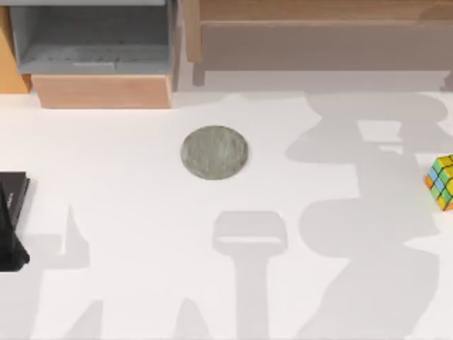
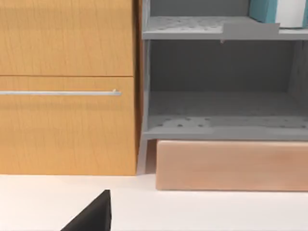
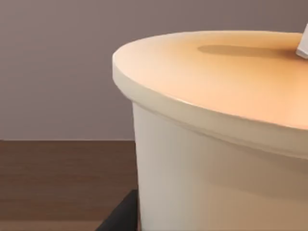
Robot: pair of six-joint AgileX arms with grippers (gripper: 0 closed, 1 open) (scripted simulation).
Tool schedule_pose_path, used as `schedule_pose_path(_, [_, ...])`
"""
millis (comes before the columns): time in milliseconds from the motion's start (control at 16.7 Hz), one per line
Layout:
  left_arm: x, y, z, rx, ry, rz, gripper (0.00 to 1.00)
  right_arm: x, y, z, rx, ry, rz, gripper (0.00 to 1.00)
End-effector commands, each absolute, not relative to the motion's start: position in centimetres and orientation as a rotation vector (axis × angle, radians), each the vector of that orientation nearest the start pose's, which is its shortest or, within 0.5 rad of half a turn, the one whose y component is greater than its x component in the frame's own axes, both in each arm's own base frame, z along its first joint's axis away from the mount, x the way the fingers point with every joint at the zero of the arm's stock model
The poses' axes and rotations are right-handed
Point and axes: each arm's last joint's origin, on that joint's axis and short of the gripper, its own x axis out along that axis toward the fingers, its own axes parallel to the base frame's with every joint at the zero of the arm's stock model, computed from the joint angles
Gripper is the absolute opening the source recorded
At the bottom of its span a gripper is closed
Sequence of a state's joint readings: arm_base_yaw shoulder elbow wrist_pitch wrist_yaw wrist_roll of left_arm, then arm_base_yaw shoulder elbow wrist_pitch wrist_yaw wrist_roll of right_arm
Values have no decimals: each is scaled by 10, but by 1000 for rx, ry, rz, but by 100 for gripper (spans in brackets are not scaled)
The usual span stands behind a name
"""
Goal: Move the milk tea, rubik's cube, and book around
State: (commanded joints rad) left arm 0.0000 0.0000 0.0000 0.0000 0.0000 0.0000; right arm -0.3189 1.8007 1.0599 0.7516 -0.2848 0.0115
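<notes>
White table (image 1: 141,234), grey shelf unit (image 1: 95,42)

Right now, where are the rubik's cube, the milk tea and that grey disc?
rubik's cube (image 1: 442,182): top view, on its upper face, at the table's right edge.
milk tea (image 3: 216,72): right wrist view, on the flat orange lid.
grey coaster disc (image 1: 214,152): top view, at its middle.

bright, even light; soft grey arm shadows across the white table (image 1: 141,234); slight overall blur

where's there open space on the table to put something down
Bare tabletop runs from the grey coaster toward the black slab at the left edge, and between the coaster and the rubik's cube at the right edge. The shelf unit crowds the back left.
</notes>
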Motion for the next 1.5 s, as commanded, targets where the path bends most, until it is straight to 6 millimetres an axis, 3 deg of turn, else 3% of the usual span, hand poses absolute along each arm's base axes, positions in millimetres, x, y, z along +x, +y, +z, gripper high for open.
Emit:
schedule_pose_path(180, [106, -1, 160, 0, 0, 0, 100, 390, -103, 244, -1, -26, -15, 0])
schedule_pose_path(360, [106, -1, 160, 0, 0, 0, 100, 398, -57, 253, 33, -54, -14, 0])
schedule_pose_path(600, [106, -1, 160, 0, 0, 0, 100, 407, 44, 253, 98, -67, -16, 0])
schedule_pose_path(840, [106, -1, 160, 0, 0, 0, 100, 398, 161, 246, 141, -86, -26, 0])
schedule_pose_path(1020, [106, -1, 160, 0, 0, 0, 100, 378, 240, 225, 139, -81, -28, 0])
schedule_pose_path(1200, [106, -1, 160, 0, 0, 0, 100, 354, 299, 187, 96, -54, -22, 0])
schedule_pose_path(1320, [106, -1, 160, 0, 0, 0, 100, 339, 326, 160, 55, -36, -17, 0])
schedule_pose_path(1500, [106, -1, 160, 0, 0, 0, 100, 323, 347, 130, 5, -18, -17, 0])
